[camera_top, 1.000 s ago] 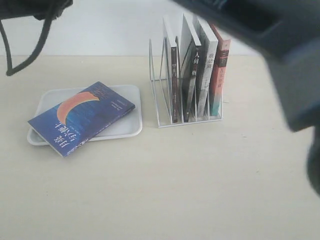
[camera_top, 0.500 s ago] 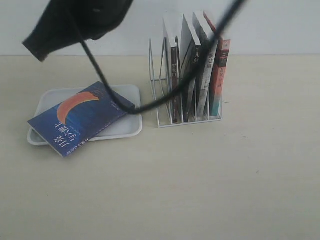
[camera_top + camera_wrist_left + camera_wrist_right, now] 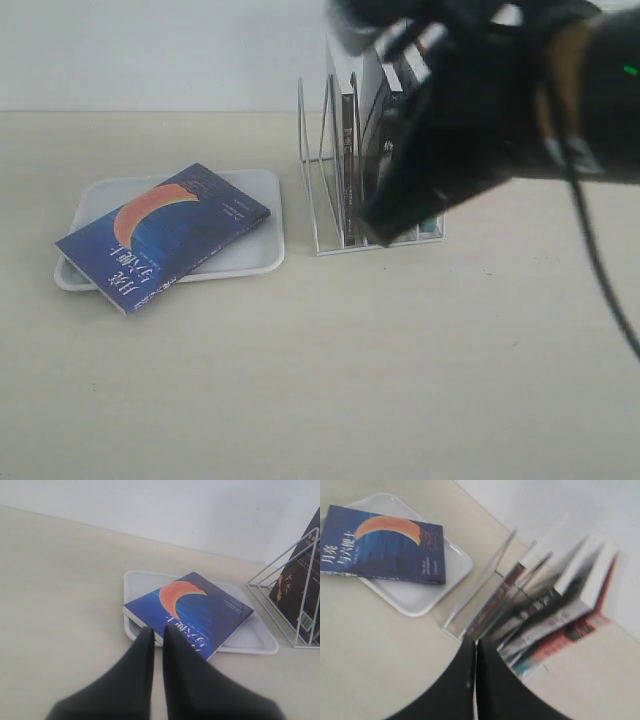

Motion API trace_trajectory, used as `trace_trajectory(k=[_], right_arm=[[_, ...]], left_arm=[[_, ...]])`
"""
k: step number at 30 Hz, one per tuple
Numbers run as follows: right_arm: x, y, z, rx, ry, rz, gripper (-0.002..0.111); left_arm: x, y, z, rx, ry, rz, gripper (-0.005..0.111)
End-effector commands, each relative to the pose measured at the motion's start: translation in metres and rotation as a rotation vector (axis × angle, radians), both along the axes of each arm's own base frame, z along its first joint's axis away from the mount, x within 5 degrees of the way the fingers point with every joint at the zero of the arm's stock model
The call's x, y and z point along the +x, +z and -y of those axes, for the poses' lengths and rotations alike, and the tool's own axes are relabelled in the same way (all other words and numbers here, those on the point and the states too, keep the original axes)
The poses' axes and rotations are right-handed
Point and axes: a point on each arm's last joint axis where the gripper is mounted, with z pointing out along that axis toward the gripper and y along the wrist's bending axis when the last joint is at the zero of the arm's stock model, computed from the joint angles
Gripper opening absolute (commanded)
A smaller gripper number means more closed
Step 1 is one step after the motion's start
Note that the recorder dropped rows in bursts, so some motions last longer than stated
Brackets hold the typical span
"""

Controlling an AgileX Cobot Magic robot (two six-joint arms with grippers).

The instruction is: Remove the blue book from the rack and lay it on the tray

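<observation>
The blue book [image 3: 165, 235] lies flat, cover up, on the white tray [image 3: 250, 255], its near corner hanging over the tray's front rim. In the left wrist view the book [image 3: 195, 612] sits just beyond my left gripper [image 3: 157, 629], which is shut and holds nothing. The white wire rack [image 3: 325, 200] stands to the right of the tray. My right arm [image 3: 480, 110] hangs in front of the rack's right half. Its gripper [image 3: 475, 641] is shut and empty, above the rack's [image 3: 475, 600] near end.
Several upright books [image 3: 555, 610] with black and red-orange spines fill the rack's right slots; the slots nearest the tray hold nothing. A pale wall runs behind the table. Bare tabletop [image 3: 320, 380] stretches in front of tray and rack.
A dark arm and cable that crossed the upper left half a second ago have moved to the upper right in the exterior view. The right arm now looms in front of the rack. Book and tray have not moved.
</observation>
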Motion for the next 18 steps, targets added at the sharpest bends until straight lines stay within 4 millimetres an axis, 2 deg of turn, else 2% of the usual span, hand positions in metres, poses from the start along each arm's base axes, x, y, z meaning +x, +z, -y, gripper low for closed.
trace_trajectory(k=[1,6,10,14,18], right_arm=[[-0.013,-0.016,0.058,0.138,-0.17,-0.033,0.0],[-0.036,-0.03,0.117,0.282,-0.304,0.046,0.0],[-0.063,-0.044,0.15,0.404,-0.37,0.192,0.0],[-0.09,-0.072,0.172,0.466,-0.49,0.337,0.0],[-0.104,-0.096,0.18,0.512,-0.562,0.417,0.0]], left_arm=[[0.0,0.0,0.0,-0.007,-0.003,0.007,0.006],[0.0,0.0,0.0,-0.007,-0.003,0.007,0.006],[0.0,0.0,0.0,-0.007,-0.003,0.007,0.006],[0.0,0.0,0.0,-0.007,-0.003,0.007,0.006],[0.0,0.0,0.0,-0.007,-0.003,0.007,0.006]])
